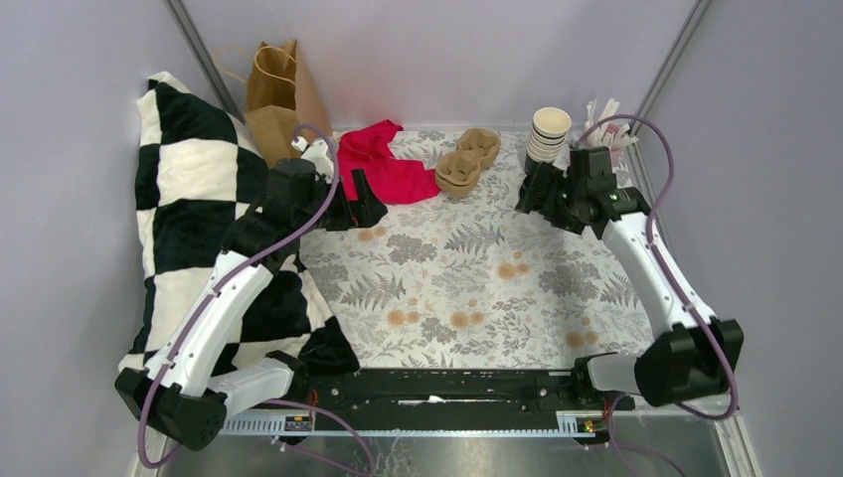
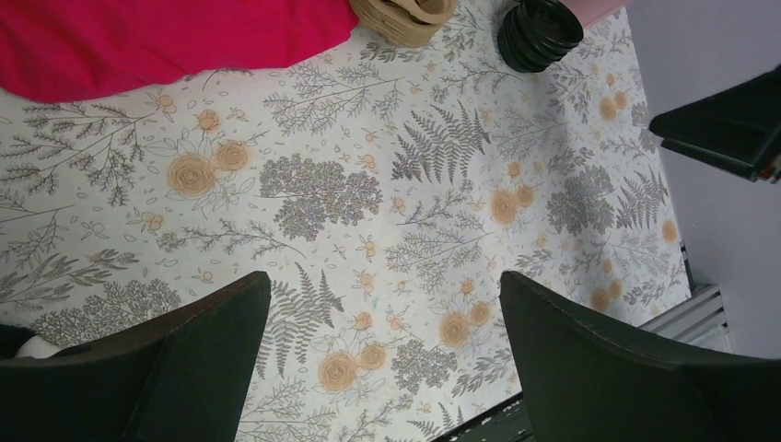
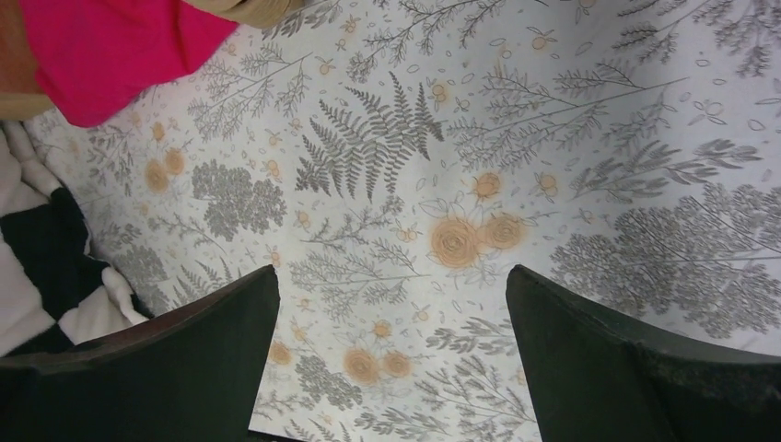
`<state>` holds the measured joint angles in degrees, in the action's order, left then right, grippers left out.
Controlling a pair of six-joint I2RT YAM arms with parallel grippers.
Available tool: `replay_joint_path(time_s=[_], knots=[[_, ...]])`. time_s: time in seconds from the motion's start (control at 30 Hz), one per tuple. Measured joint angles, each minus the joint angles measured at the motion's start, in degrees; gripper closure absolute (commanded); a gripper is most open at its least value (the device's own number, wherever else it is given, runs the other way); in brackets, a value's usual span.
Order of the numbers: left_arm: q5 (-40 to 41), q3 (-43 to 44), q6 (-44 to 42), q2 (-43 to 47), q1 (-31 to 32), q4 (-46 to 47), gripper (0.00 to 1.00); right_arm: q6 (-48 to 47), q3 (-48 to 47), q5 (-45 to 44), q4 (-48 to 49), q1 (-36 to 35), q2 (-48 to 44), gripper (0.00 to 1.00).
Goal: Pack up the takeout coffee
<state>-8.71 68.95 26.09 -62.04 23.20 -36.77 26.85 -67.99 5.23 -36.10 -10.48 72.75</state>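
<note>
Black plastic lids [image 2: 541, 32] are sitting in a stack toward the far right corner of the worktop, near the cardboard cup carrier [image 1: 467, 161] lying at the far edge. Nothing appears to be standing in the carrier's wells. A single lidded takeout coffee is not showing in any view. The only cups in sight are the stack of lidless paper cups [image 1: 549, 134] at the far right corner, with the pink cup of white sticks [image 1: 608, 124] just beside it.

The left gripper [image 1: 370, 207] is hovering over the far left part of the floral cloth, beside the red cloth [image 1: 383, 164]. Its jaws are spread wide and holding nothing. The right gripper [image 1: 529, 194] is hanging just in front of the cup stack, equally wide and carrying nothing.

The brown paper bag [image 1: 278, 94] is standing at the far left corner, well apart from the lids and cups.

Judging from this, the packing is barely starting: no cup is lidded, seated in the carrier or bagged, so everything is remaining.
</note>
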Motion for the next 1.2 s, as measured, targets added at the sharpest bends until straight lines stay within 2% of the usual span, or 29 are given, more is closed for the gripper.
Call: replay_joint_path(time_s=[0.17,0.43,0.6,0.67,0.83,1.03,1.13,1.2], knots=[[0.1,0.0,0.9,-0.7,0.0,0.0,0.01,1.9,-5.1,0.1,0.4,0.0,7.7,0.0],[-0.3,0.2,-1.1,-2.0,0.0,-2.1,0.01,-0.2,-20.0,-6.2,0.6,1.6,16.5,0.02],[0.5,1.1,-3.8,-4.5,1.0,-4.2,0.01,0.0,-29.8,-9.4,-0.1,5.0,22.7,0.09],[2.1,3.0,-5.4,-6.4,3.1,-5.0,0.01,0.1,-35.6,-11.3,-1.5,6.0,26.4,0.11],[4.2,7.1,-9.4,-9.4,8.6,-5.1,0.01,0.3,-46.6,-15.3,-3.6,7.1,34.4,0.22],[6.3,7.2,-11.7,-9.4,9.7,-5.7,0.01,0.7,-54.0,-19.0,-7.0,7.2,42.1,0.29],[7.1,7.2,-12.4,-9.4,9.6,-6.0,0.01,0.4,-55.8,-20.4,-7.6,7.2,45.3,0.35],[7.4,7.2,-12.8,-9.4,9.6,-6.1,0.01,0.0,-56.1,-20.9,-7.9,7.2,46.6,0.36]])
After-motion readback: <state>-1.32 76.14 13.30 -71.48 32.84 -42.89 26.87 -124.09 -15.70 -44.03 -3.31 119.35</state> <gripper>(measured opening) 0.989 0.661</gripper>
